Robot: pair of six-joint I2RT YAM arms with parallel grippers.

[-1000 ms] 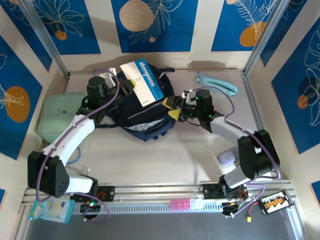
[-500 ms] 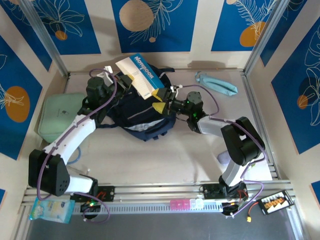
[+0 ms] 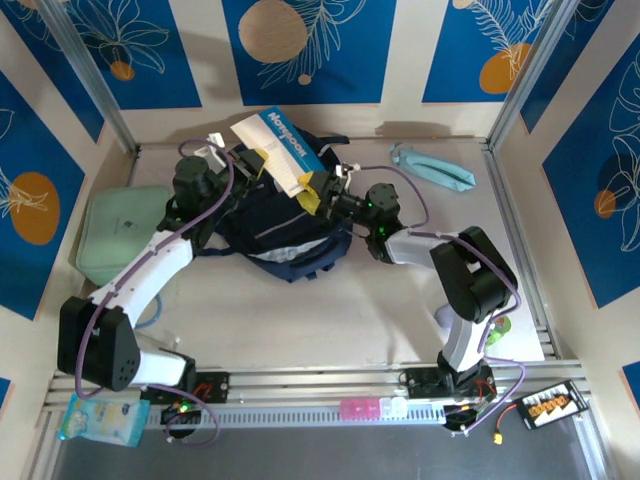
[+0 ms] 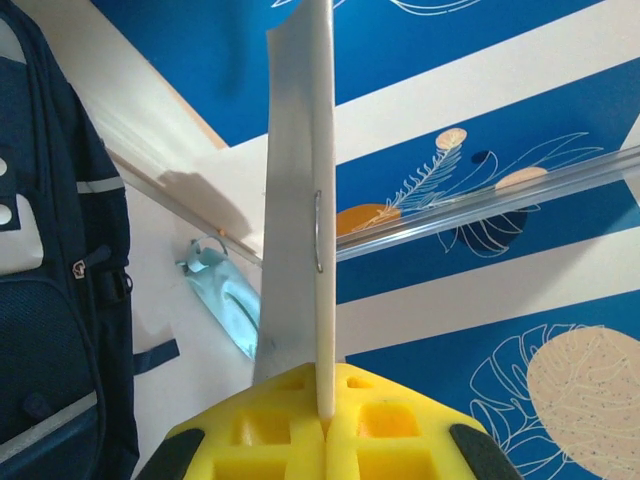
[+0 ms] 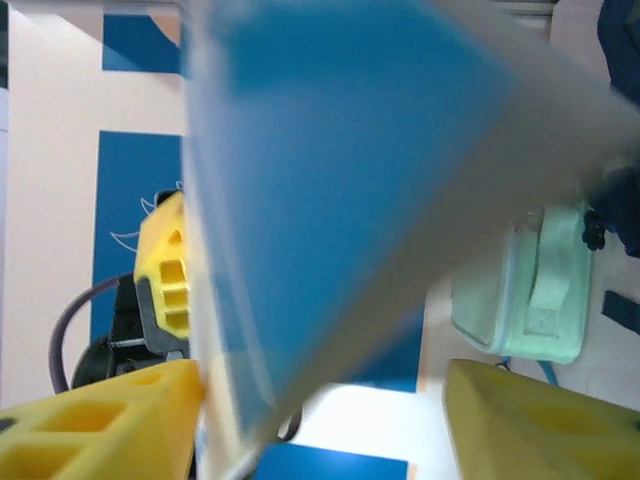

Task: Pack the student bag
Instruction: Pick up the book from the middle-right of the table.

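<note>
Navy backpack (image 3: 285, 235) with a light stripe on its pocket lies at rear centre of desk (image 3: 350, 310). Left end effector (image 3: 256, 165) clamps a blue-white book (image 3: 280, 148) above it. Right end effector (image 3: 312, 192) straddles the book's corner, jaws parted. Mint case (image 3: 115, 235) lies to the left.

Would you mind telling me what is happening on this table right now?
The two arms are packing the bag, which lies toward the back of the table. The left hand grips a blue notebook by one edge and holds it above the bag. The right hand straddles the notebook's other end, its jaws open and not yet clamped. The notebook is not in the bag yet.
</note>
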